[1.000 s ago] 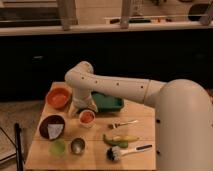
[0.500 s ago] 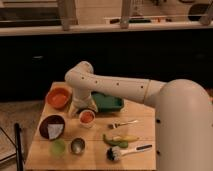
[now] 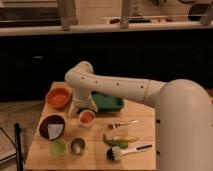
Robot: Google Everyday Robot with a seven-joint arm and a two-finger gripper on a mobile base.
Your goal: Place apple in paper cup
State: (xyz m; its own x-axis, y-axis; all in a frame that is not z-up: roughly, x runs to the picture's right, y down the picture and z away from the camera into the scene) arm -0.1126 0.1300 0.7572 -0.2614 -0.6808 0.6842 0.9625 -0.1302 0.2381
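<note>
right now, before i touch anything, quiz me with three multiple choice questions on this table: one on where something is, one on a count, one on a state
1 Where is the claw? a) just above the paper cup b) far off to the right c) low by the front edge
2 How many cups stand on the table? a) one b) three c) five
3 The paper cup is a) empty b) holding the apple c) tipped on its side
Key: 1a, the claw hangs right over the white cup's rim; 2b, the paper cup, pale green cup and metal cup; 3b, orange-red fruit fills its upright mouth.
</note>
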